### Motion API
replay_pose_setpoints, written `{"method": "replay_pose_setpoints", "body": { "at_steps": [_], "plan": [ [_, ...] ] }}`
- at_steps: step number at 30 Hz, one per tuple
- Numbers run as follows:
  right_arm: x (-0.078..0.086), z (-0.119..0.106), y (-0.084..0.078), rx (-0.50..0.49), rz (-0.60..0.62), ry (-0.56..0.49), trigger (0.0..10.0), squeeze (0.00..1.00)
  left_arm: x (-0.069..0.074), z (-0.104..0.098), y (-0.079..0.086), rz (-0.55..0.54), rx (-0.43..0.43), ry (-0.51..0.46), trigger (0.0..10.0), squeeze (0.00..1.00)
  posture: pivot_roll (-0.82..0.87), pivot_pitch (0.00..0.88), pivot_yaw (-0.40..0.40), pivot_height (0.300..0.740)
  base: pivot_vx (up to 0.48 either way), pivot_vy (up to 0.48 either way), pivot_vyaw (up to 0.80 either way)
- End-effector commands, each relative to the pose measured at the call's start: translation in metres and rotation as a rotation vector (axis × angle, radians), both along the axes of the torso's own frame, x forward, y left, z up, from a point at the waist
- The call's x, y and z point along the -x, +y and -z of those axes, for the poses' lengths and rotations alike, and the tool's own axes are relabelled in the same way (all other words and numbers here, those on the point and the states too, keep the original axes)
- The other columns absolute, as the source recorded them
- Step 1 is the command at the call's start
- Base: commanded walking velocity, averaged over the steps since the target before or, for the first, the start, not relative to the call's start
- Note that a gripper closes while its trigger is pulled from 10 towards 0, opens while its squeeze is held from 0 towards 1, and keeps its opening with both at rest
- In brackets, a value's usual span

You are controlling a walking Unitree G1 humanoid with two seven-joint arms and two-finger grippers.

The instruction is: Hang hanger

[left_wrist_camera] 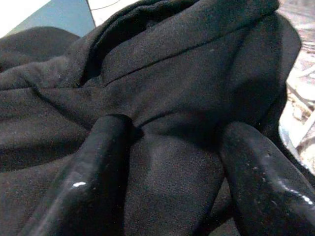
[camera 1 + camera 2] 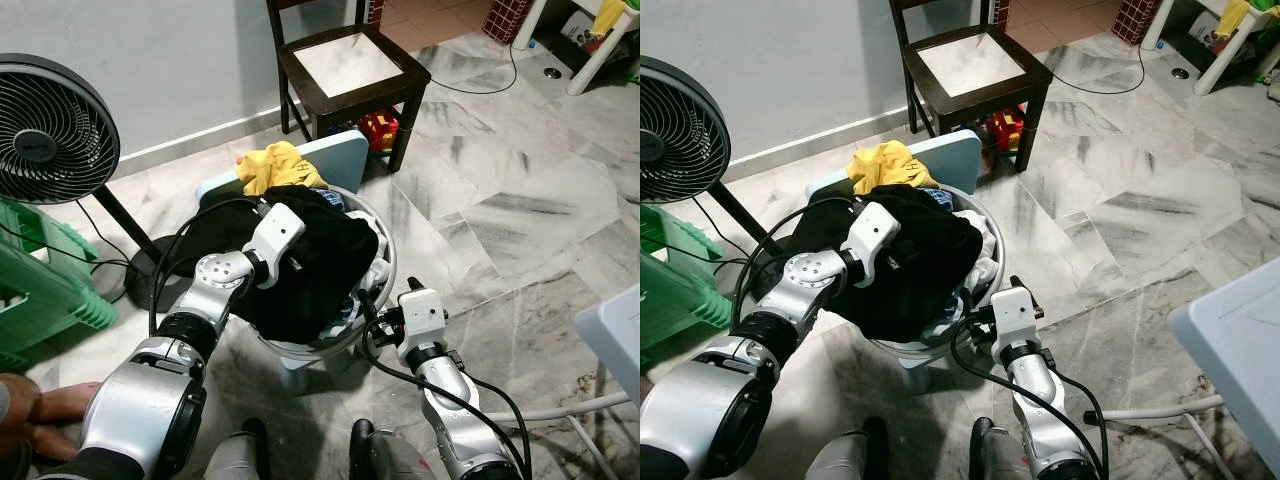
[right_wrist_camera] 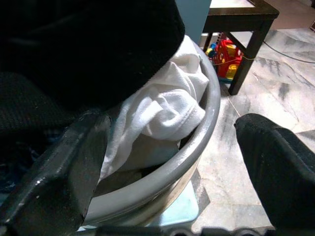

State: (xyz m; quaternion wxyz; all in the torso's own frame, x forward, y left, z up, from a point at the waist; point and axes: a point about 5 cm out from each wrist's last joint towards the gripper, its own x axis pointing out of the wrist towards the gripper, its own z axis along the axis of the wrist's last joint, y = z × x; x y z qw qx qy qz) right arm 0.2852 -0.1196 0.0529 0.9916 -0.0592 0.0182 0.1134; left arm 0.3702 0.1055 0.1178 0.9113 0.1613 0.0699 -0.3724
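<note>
The left gripper [image 1: 172, 162] presses into a black garment [image 2: 310, 265] heaped in the grey laundry basket [image 3: 197, 157], fingers spread. The right gripper [image 3: 172, 162], fingers apart, straddles the basket's rim. No hanger can be made out.

clothes [image 2: 310, 260] in basket [image 2: 388, 262] | chair [image 2: 345, 70] behind basket | fan [image 2: 50, 115] left of basket

The black garment [image 1: 162, 98] is matt woven cloth with a fine grain, and the white garment [image 3: 162, 105] beside it is smooth, plain cloth. The basket [image 3: 197, 147] rim looks like smooth grey plastic. The left gripper's fingers [image 1: 98, 172] are glossy black, lightly scuffed. The floor [image 2: 520, 200] is polished veined marble.
</note>
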Motion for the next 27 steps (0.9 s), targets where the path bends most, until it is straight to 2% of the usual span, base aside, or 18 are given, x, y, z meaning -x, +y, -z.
{"method": "replay_pose_setpoints", "body": {
  "at_steps": [1, 8, 12, 18, 27],
  "plan": [
    [0.005, 0.008, -0.002, 0.007, 0.010, 0.031, 10.0, 0.00, 0.008, 0.016, 0.005, -0.007, -0.033, 0.032, 0.0, 0.00, -0.05, 0.249, 0.024, 0.740, 0.000, 0.000, 0.00],
    [0.004, 0.008, -0.003, 0.013, 0.001, 0.031, 10.0, 0.00, 0.019, 0.031, 0.016, -0.058, -0.013, 0.007, 0.0, 0.00, -0.04, 0.246, 0.010, 0.740, 0.000, 0.000, 0.00],
    [0.002, 0.006, -0.002, 0.015, -0.010, 0.031, 10.0, 0.00, 0.029, 0.043, 0.029, -0.152, -0.012, -0.029, 0.0, 0.00, -0.02, 0.250, -0.002, 0.740, 0.000, 0.000, 0.00],
    [0.001, 0.006, 0.001, 0.015, -0.025, 0.032, 10.0, 0.00, 0.038, 0.051, 0.046, -0.267, -0.029, -0.089, 0.0, 0.00, -0.01, 0.254, -0.009, 0.740, 0.000, 0.000, 0.00],
    [0.001, 0.007, 0.001, 0.018, -0.027, 0.034, 10.0, 0.00, 0.038, 0.049, 0.048, -0.319, -0.043, -0.138, 0.0, 0.00, -0.01, 0.257, -0.011, 0.740, 0.000, 0.000, 0.00]
  ]
}}
